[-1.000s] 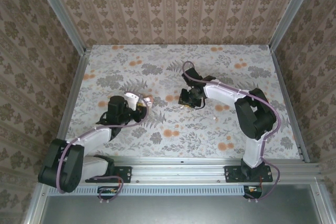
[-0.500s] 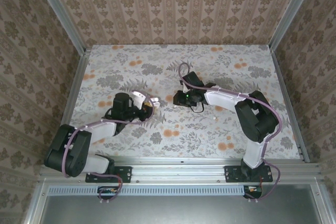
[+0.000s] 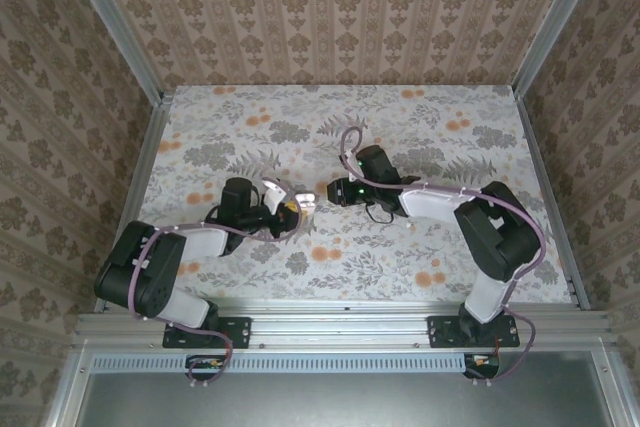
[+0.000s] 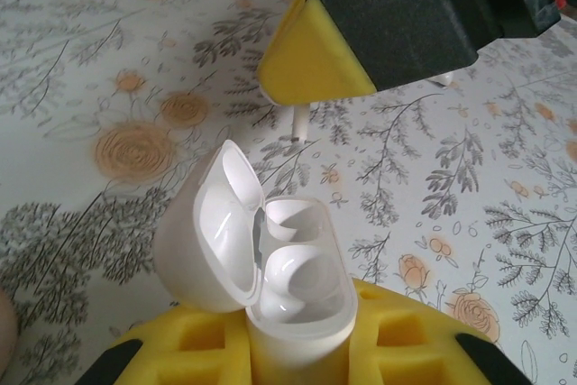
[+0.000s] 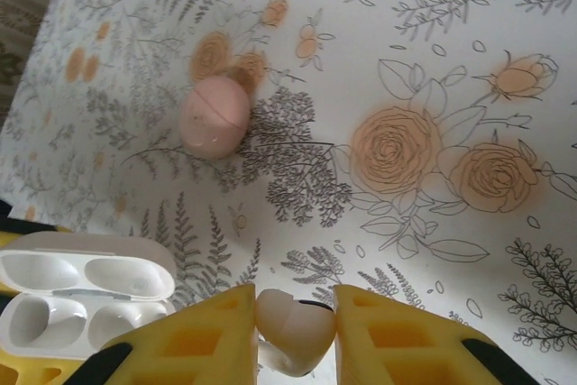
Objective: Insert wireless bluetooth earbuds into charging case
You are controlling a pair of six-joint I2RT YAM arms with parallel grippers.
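Top external: left end effector (image 3: 291,210) and right end effector (image 3: 318,196) meet mid-surface (image 3: 400,127), tips nearly touching.
Left wrist shows the left one clamped on the case (image 4: 287,299), which stands upright with its lid open. The right one grips an earbud (image 5: 293,328) between its pads, just right of the case. A pink disc (image 5: 214,116) lies nearby, apart from both.

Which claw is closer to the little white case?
Left. The left gripper holds the open case between its fingers; the right gripper, gripping an earbud, is just beside the case, not touching it.
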